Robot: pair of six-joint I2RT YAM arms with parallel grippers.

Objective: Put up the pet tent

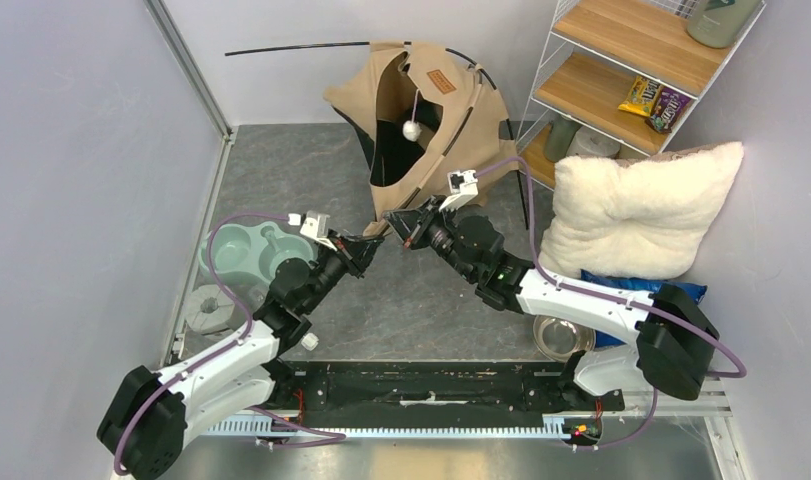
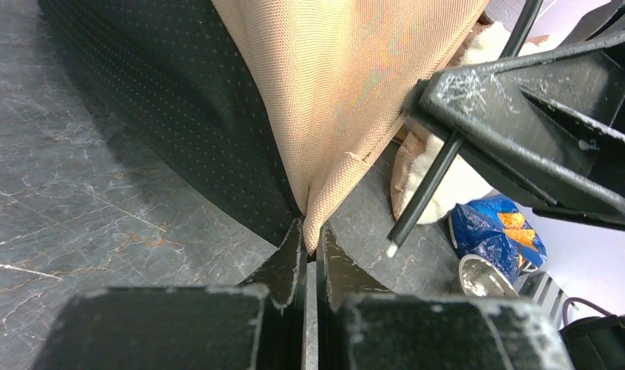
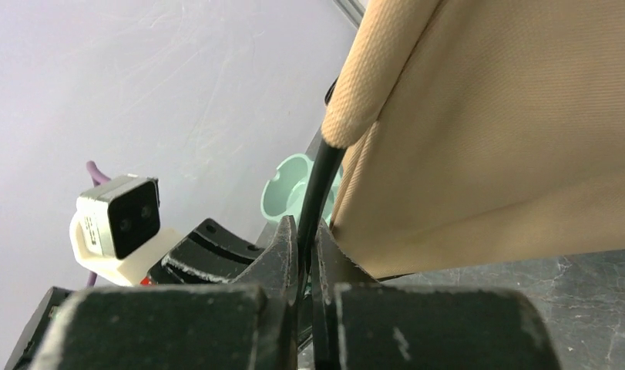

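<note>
The pet tent (image 1: 421,120), tan fabric with a black base, stands half raised at the back middle of the floor, thin black poles crossing over it. My left gripper (image 1: 374,237) (image 2: 312,239) is shut on the tent's near bottom corner (image 2: 318,220), a tan fabric tip pinched between its jaws. My right gripper (image 1: 409,228) (image 3: 307,235) is shut on a black pole (image 3: 317,193) just below where it leaves a tan fabric sleeve (image 3: 347,116). The pole's free end (image 2: 392,248) shows in the left wrist view, close to the pinched corner.
A fluffy white pillow (image 1: 636,205) leans at the right, over a blue snack bag (image 1: 631,285) and a metal bowl (image 1: 563,337). A green double pet bowl (image 1: 249,250) lies at the left. A wire shelf (image 1: 631,70) with snacks stands at the back right.
</note>
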